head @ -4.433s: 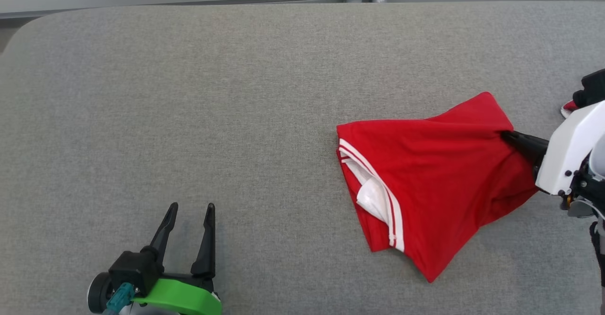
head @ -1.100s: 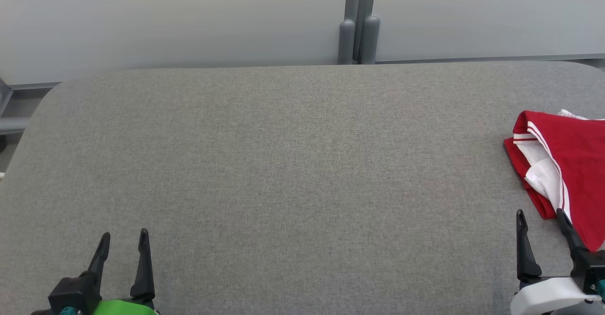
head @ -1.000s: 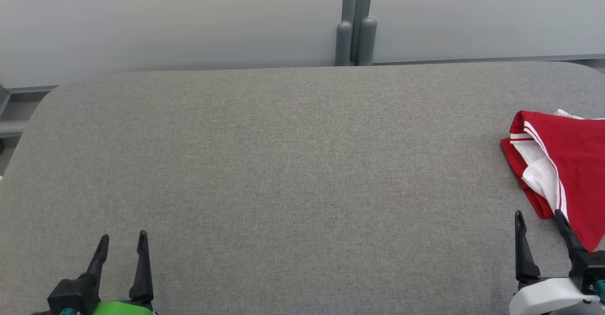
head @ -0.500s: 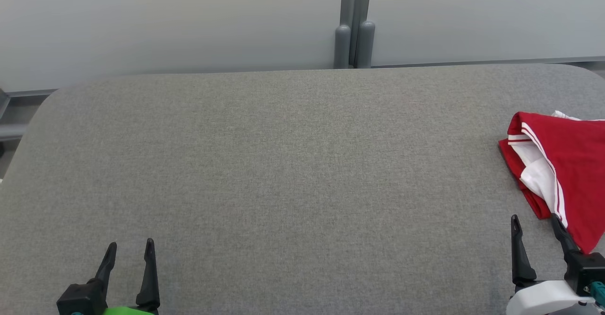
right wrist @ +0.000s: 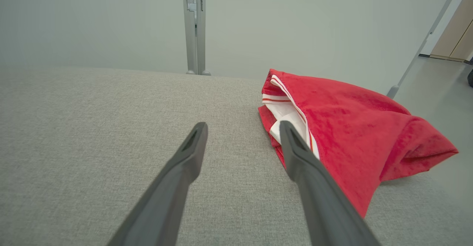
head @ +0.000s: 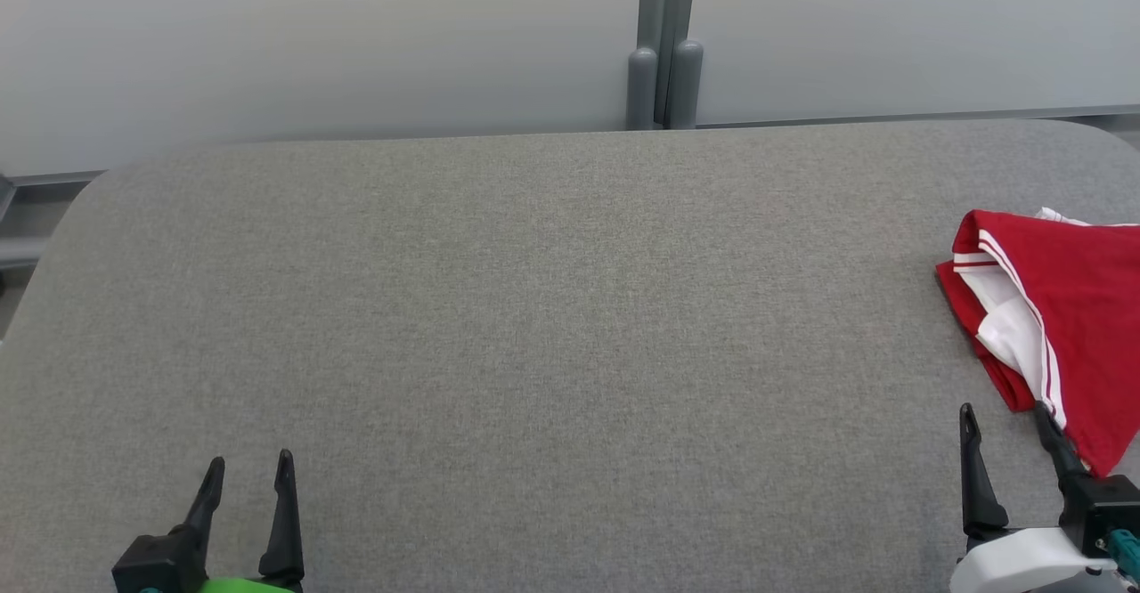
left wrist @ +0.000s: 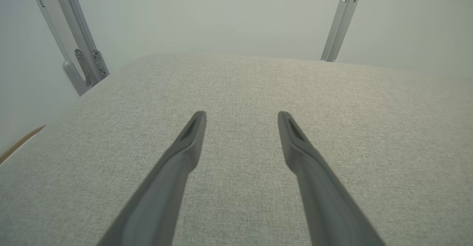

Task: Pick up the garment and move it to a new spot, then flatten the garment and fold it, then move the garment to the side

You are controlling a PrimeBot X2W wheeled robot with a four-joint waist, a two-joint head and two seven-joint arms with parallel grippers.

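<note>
A folded red garment (head: 1078,308) with white trim lies at the far right of the grey table (head: 534,308), partly cut off by the head view's right edge. In the right wrist view the garment (right wrist: 343,127) sits just right of my right gripper (right wrist: 244,126), whose right finger overlaps its near edge. My right gripper (head: 1002,415) stands open at the lower right, nothing between its fingers. My left gripper (head: 251,464) is open at the lower left, far from the garment, and the left wrist view shows the left gripper (left wrist: 242,115) over bare table.
A pale wall panel with a grey post (head: 663,41) runs behind the table's far edge. The table's rounded left corner (head: 80,201) and a metal bracket (left wrist: 79,57) mark its left end. Floor (right wrist: 436,91) lies past the table's right edge.
Since 4.4 s ago my right gripper let go of the garment and drew back to the lower right. Over the last second the camera shifted slightly; both grippers appear a little lower in the head view.
</note>
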